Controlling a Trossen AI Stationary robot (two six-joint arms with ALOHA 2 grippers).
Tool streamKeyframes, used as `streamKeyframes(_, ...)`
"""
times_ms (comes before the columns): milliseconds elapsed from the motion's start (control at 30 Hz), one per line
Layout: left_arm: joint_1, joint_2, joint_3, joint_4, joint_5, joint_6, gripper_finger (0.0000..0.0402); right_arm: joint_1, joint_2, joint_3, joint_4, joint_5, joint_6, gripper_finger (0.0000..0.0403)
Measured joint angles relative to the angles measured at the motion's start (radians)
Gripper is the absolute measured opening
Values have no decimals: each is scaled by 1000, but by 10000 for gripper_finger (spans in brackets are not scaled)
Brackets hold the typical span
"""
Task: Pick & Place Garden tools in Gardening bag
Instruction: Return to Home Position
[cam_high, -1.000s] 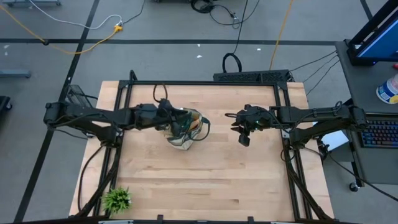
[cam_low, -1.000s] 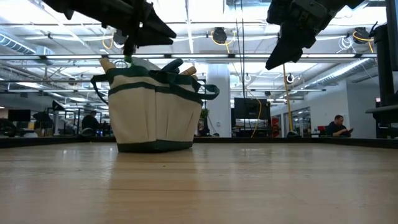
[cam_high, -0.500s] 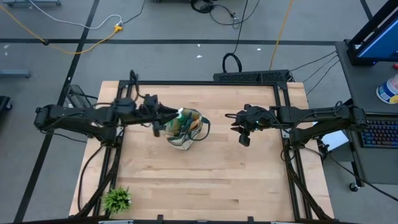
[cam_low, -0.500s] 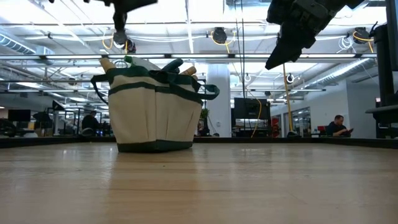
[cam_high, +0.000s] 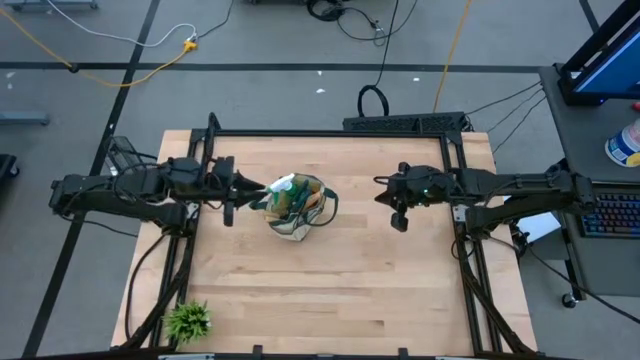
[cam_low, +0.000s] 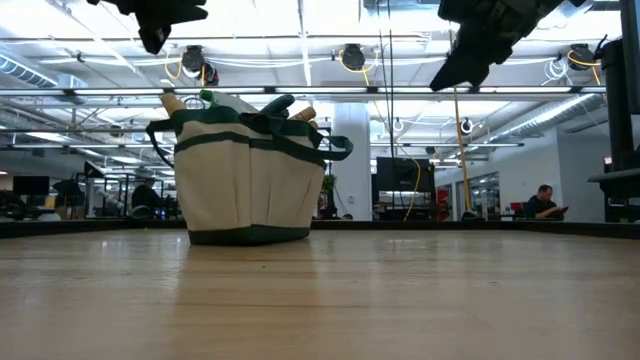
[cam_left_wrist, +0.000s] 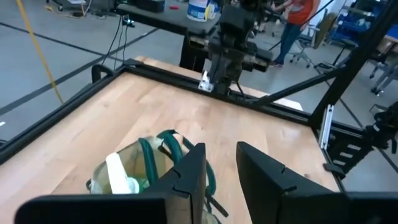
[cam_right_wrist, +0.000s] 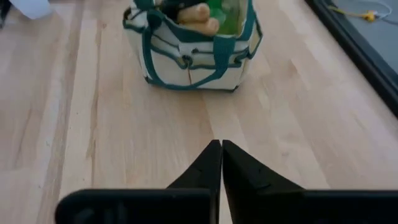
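Observation:
The gardening bag (cam_high: 297, 207), a beige tote with dark green trim, stands upright on its base on the table, left of centre; it also shows in the low view (cam_low: 250, 175). Wooden tool handles (cam_right_wrist: 198, 12) and a green spray bottle with a white top (cam_high: 283, 184) stick out of its mouth. My left gripper (cam_high: 248, 190) is open and empty, raised just left of the bag, as its wrist view (cam_left_wrist: 221, 171) shows. My right gripper (cam_high: 390, 198) is shut and empty, raised well to the right of the bag, with its fingertips together in its wrist view (cam_right_wrist: 221, 149).
A small leafy green plant (cam_high: 188, 320) stands at the table's near left corner. Black frame rails (cam_high: 330, 133) run along the table's edges. Bare wood lies between the bag and the right gripper and along the near side. A person stands in the room beyond (cam_left_wrist: 298, 25).
My left gripper has drawn back from above the bag's mouth toward the table's left edge and has risen. My right gripper has closed and stayed about where it was. The bag has stayed where it was.

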Motion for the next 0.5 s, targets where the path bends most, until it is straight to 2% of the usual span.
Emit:
streamKeyframes(233, 0, -5, 0, -14, 3, -64, 93, -2, -88, 0, -16, 1, -10, 2)
streamKeyframes(400, 0, -4, 0, -65, 97, 46, 93, -2, -134, 0, -60, 3, -12, 12)
streamKeyframes(500, 5, -11, 0, -97, 98, 53, 93, -2, -152, 0, -87, 3, -12, 14)
